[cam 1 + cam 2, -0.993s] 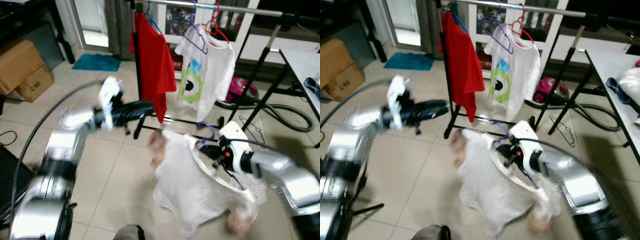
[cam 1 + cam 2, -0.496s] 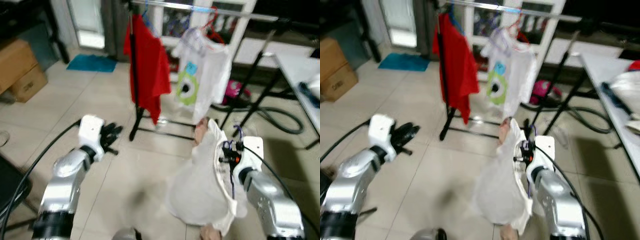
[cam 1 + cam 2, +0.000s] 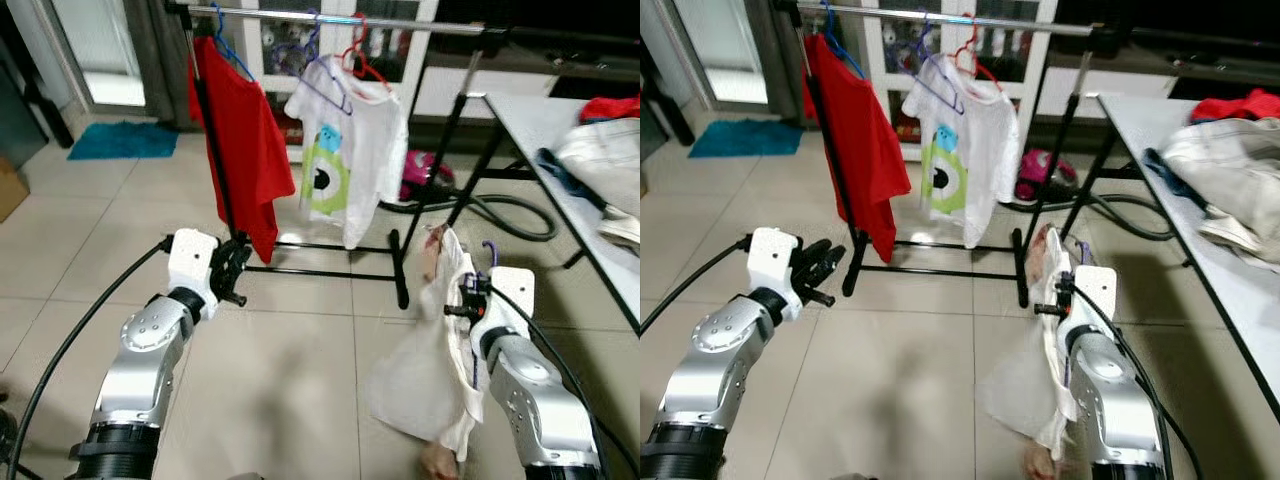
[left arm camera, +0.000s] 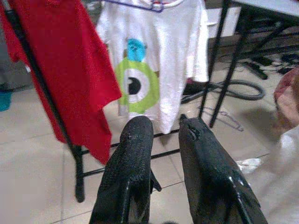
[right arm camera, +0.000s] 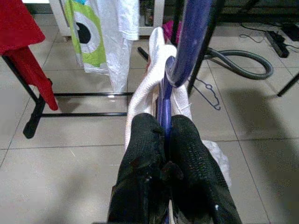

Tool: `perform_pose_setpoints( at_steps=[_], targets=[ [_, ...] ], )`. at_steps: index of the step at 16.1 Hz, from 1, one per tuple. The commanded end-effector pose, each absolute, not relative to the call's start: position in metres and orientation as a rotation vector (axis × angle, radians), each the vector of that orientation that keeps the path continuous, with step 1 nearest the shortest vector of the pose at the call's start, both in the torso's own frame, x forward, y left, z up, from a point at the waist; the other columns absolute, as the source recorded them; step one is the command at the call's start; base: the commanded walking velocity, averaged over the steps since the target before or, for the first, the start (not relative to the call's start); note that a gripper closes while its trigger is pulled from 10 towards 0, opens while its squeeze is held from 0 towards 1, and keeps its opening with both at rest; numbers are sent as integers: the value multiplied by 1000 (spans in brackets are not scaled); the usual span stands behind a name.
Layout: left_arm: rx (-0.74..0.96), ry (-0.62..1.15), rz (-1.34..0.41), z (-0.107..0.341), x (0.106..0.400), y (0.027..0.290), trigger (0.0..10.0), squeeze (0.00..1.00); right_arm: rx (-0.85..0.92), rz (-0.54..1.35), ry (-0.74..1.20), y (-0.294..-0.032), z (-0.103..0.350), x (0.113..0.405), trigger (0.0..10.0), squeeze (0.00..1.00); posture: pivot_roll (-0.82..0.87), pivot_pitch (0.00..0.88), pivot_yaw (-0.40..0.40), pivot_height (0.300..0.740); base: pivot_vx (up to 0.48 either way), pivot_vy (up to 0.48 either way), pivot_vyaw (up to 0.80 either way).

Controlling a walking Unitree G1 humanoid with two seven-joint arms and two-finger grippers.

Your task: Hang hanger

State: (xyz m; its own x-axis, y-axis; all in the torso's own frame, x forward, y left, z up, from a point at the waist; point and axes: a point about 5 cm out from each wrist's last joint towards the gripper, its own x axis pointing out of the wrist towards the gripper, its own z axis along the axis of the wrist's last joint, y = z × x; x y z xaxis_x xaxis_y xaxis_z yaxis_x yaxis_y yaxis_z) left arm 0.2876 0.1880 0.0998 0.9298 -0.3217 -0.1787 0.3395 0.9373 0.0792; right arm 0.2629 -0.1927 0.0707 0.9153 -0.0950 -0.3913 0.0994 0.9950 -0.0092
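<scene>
Right gripper [image 5: 163, 140], its two black fingers pressed together on the stem of a purple plastic hanger [image 5: 180, 51], holds that hanger low, near floor level and in front of the rack. A white cotton garment [image 3: 435, 370] is draped on the hanger and sags down toward the pale tiled floor [image 3: 290, 370]; whether its hem touches the tiles cannot be told. The hanger's hook [image 3: 489, 247] stands just above the gripper.

Beyond it stands the black-framed clothes rack with a silver top rail [image 3: 400, 24], well above the held hanger. On the rail hang a red T-shirt [image 3: 240, 150] on a blue hanger and, beside it, a white T-shirt printed with a green one-eyed face [image 3: 345, 165] on a red hanger, with a bare purple hanger between them.

Left gripper [image 4: 161, 135] hovers empty near the rack's foot, fingers slightly parted, pointing at the printed shirt.

Risks, as I judge them: the grip is on a thin stem, so the hanger could twist between the fingers as the arm lifts, leaving the hook turned away from the rail. The loose garment could slide off one shoulder or catch on the rack's black upright post [image 3: 440, 160]. The hook might also snag the hangers already up there if it comes in too close to them.
</scene>
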Motion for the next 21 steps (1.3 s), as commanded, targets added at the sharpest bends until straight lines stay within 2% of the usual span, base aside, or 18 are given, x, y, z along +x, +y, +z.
perform_pose_setpoints(
  at_steps=[1,21],
  targets=[
    [124,157,-346,103,287,185,10000,0,-2,-107,367,-195,80,269,10000,0,15,0,-10,740,439,0,0],
    [154,125,-365,113,294,180,10000,0,-44,-55,287,-197,99,292,10000,0,27,0,-23,740,463,0,0]
  ],
)
